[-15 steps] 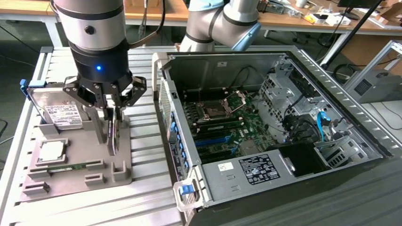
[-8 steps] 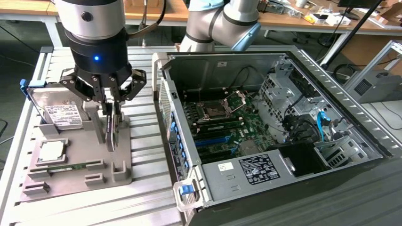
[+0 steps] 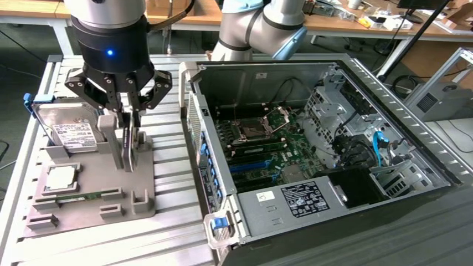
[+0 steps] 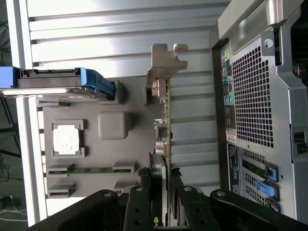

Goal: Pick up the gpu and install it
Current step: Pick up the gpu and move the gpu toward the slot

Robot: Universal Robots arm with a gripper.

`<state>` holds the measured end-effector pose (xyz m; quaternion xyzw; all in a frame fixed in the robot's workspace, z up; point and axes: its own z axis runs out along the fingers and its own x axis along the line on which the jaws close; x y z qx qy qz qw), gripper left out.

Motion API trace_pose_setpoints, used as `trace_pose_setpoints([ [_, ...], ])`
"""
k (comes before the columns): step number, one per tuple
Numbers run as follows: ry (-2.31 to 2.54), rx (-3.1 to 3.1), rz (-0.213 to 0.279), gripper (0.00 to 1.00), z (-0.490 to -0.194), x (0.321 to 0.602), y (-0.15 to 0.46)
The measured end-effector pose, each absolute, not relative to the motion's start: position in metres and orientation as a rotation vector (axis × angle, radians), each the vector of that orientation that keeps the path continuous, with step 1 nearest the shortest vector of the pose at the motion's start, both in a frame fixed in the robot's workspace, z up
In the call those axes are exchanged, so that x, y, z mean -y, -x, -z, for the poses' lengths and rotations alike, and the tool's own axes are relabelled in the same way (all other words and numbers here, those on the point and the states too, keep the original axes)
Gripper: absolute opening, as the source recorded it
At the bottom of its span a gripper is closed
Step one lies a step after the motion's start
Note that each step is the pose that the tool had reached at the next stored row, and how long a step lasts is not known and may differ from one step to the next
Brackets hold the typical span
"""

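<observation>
the pincer (image 4: 161, 173) pinches the gpu (image 4: 166, 120), which stands on edge at the grey holder (image 3: 96, 177) on the table (image 3: 170, 233), beside the open computer case (image 3: 296, 205).

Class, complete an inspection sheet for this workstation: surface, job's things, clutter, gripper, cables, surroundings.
Surface: slatted aluminium table carrying a grey plastic fixture tray.
Job's things: thin dark circuit card with silver bracket, the gpu, standing on edge at the tray; open grey computer case alongside.
Clutter: boxy silver hard drive with white label, small square silver chip, green memory stick, all on the tray.
Gripper: black gripper closed on the gpu.
Cables: blue cable and black ones inside the case.
Surroundings: cluttered wooden bench behind.
</observation>
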<state>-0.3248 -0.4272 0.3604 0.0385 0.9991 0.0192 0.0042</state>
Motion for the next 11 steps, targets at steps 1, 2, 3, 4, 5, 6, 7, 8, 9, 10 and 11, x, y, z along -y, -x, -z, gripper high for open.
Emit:
trace_pose_setpoints([
  [1,-0.121,-3.13,-0.06,0.27,-0.362,0.427,0.325],
  [2,-0.121,-3.13,-0.06,0.27,-0.363,0.427,0.325],
  [3,-0.121,-3.13,-0.06,0.27,-0.364,0.427,0.325],
  [4,-0.121,-3.13,-0.06,0.27,-0.366,0.427,0.325],
  [5,-0.121,-3.13,-0.06,0.27,-0.367,0.427,0.325],
  [6,-0.121,-3.13,-0.06,0.27,-0.369,0.427,0.325],
  [7,-0.121,-3.13,-0.06,0.27,-0.371,0.427,0.325],
  [8,-0.121,-3.13,-0.06,0.27,-0.373,0.427,0.325],
  [9,-0.121,-3.13,-0.06,0.27,-0.374,0.427,0.325],
  [10,-0.121,-3.13,-0.06,0.27,-0.375,0.427,0.325],
  [11,-0.121,-3.13,-0.06,0.27,-0.377,0.427,0.325],
])
